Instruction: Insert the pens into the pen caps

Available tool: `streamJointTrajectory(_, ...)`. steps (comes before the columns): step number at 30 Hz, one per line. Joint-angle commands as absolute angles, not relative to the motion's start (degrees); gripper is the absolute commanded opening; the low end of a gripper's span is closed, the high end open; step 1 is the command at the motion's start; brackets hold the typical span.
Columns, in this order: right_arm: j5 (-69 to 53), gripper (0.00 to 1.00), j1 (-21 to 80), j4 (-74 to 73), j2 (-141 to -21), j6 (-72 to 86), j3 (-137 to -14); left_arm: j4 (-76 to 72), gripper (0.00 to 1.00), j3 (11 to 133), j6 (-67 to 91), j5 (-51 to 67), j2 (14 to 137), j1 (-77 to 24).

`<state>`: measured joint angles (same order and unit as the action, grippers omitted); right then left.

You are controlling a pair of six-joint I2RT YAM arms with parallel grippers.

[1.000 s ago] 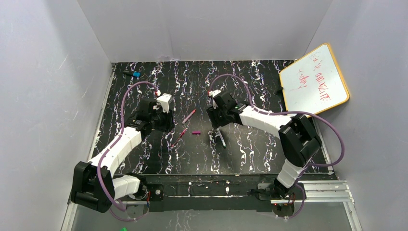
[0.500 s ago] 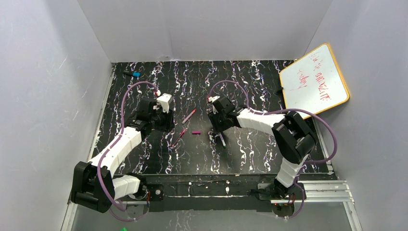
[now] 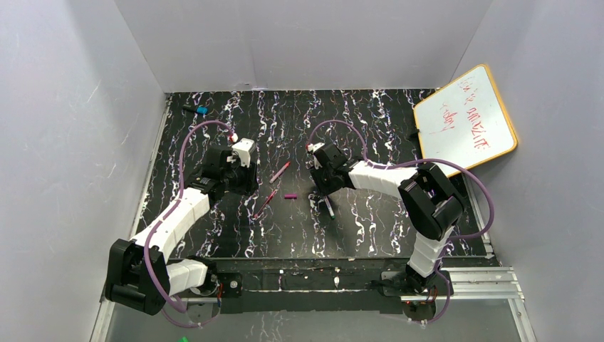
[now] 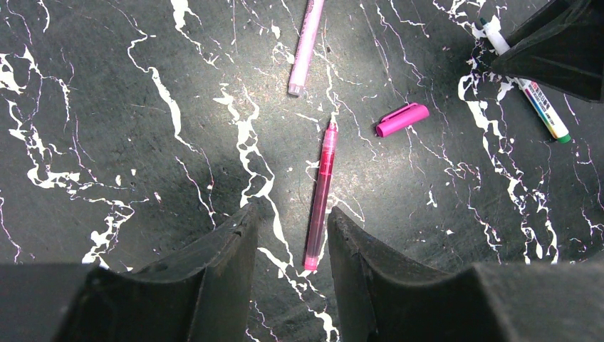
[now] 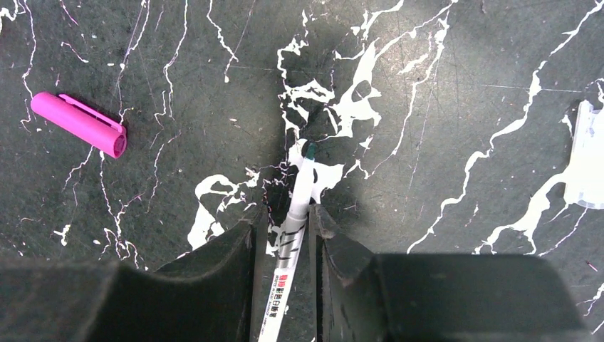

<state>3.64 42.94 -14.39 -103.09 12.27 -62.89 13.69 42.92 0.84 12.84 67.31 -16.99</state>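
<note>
Moved since before: the right arm has drawn its elbow inward and its jaws have narrowed about the white pen. The left arm, the pens and the caps lie where they were.
table (image 3: pixel 370 235): black with white veins; it carries all the things.
blue-and-black item (image 3: pixel 199 110): at the far left back corner, well apart from the pens.
left gripper (image 4: pixel 290 212): jaws spread and holding nothing. The near end of the magenta pen lies well below them and touches neither finger.
magenta pen (image 4: pixel 320 192): flat on the table and uncapped, with its tip pointing away from the left gripper.
pink pen (image 4: pixel 305 43): flat on the table beyond the magenta pen, apart from it.
magenta cap (image 4: pixel 402 119): on its side, near the tip of the magenta pen at its right, not touching it.
right gripper (image 5: pixel 286 212): jaws low at the table, one on each side of the white pen. One finger is against the barrel and at the other a thin slit shows, so the pen is not pinched tight.
white pen (image 5: pixel 298 206): flat on the table, dark green tip forward, its printed barrel running between the jaws.
clear cap (image 5: pixel 585 164): at the right edge of the right wrist view, partly cut off, well apart from the white pen.
whiteboard (image 3: pixel 464 117): leaning at the right wall, with red writing on it.
</note>
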Motion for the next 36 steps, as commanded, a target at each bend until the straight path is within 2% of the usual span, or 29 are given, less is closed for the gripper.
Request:
streamJointTrajectory(1, 2.88, 0.35, 43.33, -15.25, -103.89, 13.11, -61.25, 13.94, 0.4, 44.21, 0.26, 13.13, 67.24, -17.09)
streamJointTrajectory(4, 2.34, 0.32, 43.27, -14.91, -102.7, 13.56, -59.02, 13.9, 0.4, 44.15, 0.26, 13.13, 67.21, -17.13)
streamJointTrajectory(6, 1.74, 0.27, 43.29, -14.77, -102.34, 13.79, -57.88, 14.0, 0.4, 44.27, 0.26, 13.3, 67.34, -17.14)
streamJointTrajectory(12, 0.6, 0.01, 43.32, -14.71, -101.79, 14.06, -57.02, 14.06, 0.4, 44.28, 0.26, 13.18, 67.4, -17.06)
streamJointTrajectory(17, 0.61, 0.01, 43.32, -14.94, -100.62, 14.02, -59.05, 14.06, 0.4, 44.24, 0.26, 13.82, 67.49, -17.14)
streamJointTrajectory(21, 0.44, 0.01, 43.31, -13.21, -95.71, 14.21, -62.54, 12.38, 0.39, 43.65, 0.75, 21.17, 65.83, -17.14)
streamJointTrajectory(28, -3.16, 0.01, 43.21, -8.37, -89.1, 15.06, -69.61, -4.31, 0.41, 37.29, 11.96, 34.34, 61.08, -17.22)
streamJointTrajectory(33, -3.66, 0.01, 43.2, -6.79, -87.74, 15.75, -71.09, -8.44, 0.42, 36.12, 14.6, 37.24, 60.64, -17.31)
streamJointTrajectory(36, -4.5, 0.01, 43.18, -3.14, -85.53, 17.29, -70.73, -16.14, 0.43, 33.53, 18.53, 40.59, 59.48, -17.27)
